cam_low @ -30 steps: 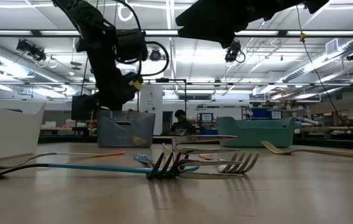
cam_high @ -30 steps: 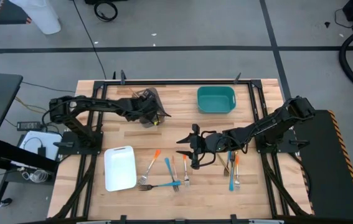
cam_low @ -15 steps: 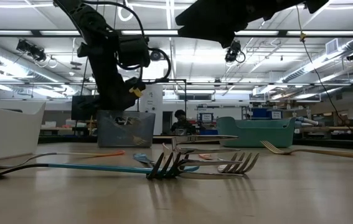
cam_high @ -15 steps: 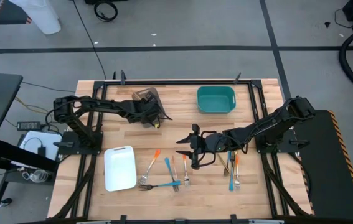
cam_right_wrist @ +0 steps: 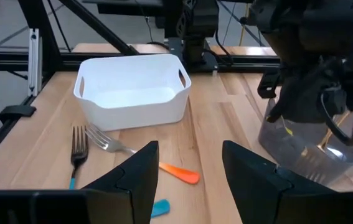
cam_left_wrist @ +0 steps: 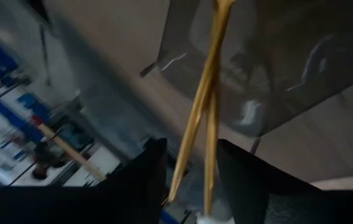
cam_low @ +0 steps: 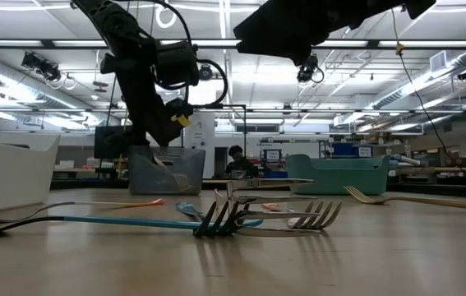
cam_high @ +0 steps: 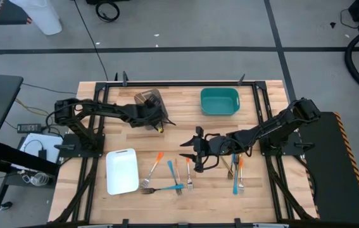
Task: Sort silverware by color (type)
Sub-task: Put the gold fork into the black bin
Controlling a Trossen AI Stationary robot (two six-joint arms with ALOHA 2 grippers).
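Over at the left tool [cam_left_wrist: 192, 146]: jaws parted, gripping nothing. Right in the gap between its fingers [cam_left_wrist: 142, 186], two gold forks [cam_left_wrist: 204, 93], slim handles crossed, running away from the tool. Just beyond the fingertips, the grey tray [cam_left_wrist: 276, 74], with the far ends of those gold forks inside it, leaning against its wall.

Now the right tool [cam_right_wrist: 192, 149]: hanging above the middle of the surface [cam_right_wrist: 226, 118], jaws partly open and empty. Closest in front of it, an orange-handled fork [cam_right_wrist: 179, 172] lying flat, tines pointing away from the tool. Off to one side of that, a dark-tined fork with a blue handle [cam_right_wrist: 78, 149]. Farther ahead, the white tray [cam_right_wrist: 132, 102], upright on the wood. Behind this tool, toward its own arm's base, a small cluster of forks [cam_high: 236, 171], orange, blue and gold together. Well apart from both tools, at the far edge, the teal tray [cam_high: 219, 101].
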